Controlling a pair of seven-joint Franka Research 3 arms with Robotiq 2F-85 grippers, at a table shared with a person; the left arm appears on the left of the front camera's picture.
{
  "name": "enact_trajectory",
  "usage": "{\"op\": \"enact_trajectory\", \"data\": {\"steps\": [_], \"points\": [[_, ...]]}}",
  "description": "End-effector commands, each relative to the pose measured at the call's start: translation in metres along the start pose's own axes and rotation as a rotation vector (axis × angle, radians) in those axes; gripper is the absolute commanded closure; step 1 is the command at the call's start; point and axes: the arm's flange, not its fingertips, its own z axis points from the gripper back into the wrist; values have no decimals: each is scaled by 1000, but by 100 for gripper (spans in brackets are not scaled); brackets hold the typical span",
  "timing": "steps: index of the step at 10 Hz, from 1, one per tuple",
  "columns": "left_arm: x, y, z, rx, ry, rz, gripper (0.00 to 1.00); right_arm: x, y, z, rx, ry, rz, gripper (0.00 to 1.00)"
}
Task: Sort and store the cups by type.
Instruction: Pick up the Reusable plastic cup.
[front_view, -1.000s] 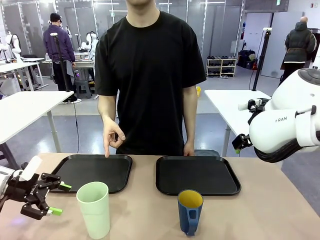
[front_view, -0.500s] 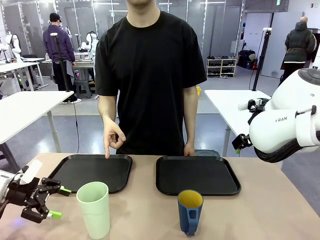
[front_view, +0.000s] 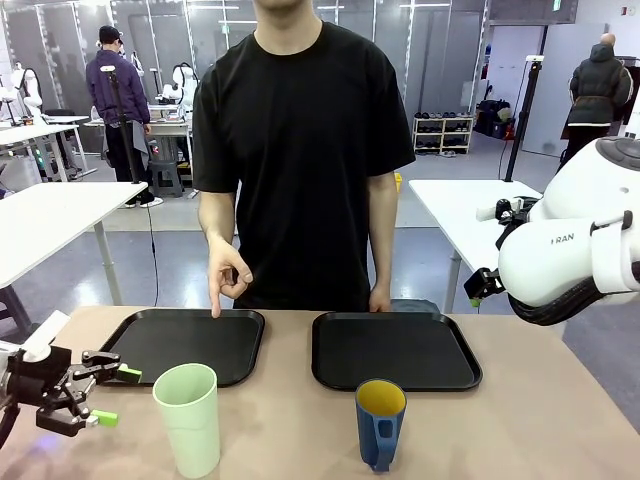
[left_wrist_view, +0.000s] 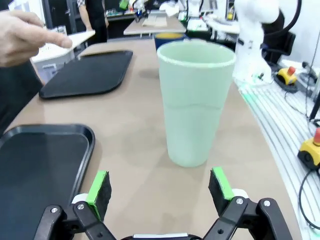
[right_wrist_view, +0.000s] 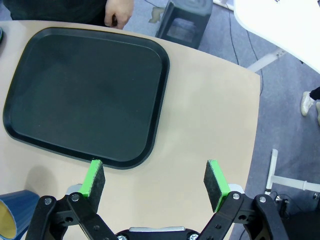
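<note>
The left hand (front_view: 118, 397) is wide open, low and just beside the mint-green tumbler (front_view: 188, 420), which stands upright on the tabletop (front_view: 290, 425) near its front edge. To the right of it stands the blue mug (front_view: 380, 425), in front of the right tray (front_view: 395, 350). The right hand (right_wrist_view: 155, 179), also wide open, hangs above the tabletop near this tray. Farther away, a person's finger (front_view: 215, 305) points down at the far rim of the left tray (front_view: 180, 340).
</note>
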Motion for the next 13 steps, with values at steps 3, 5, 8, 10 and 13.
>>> {"op": "enact_trajectory", "data": {"steps": [3, 5, 8, 10, 13], "points": [[-49, -6, -15, -51, -109, -58, 0, 0, -1, 0, -6, -1, 1, 0], [-48, -2, -22, -49, -102, -40, 0, 0, -1, 0, -6, -1, 1, 0], [10, 10, -10, -51, -73, 4, 0, 0, -1, 0, -6, -1, 1, 0], [10, 10, -10, -51, -73, 4, 0, 0, -1, 0, -6, -1, 1, 0], [1, 29, -18, -186, -91, 25, 0, 0, -1, 0, -6, -1, 1, 0]]}}
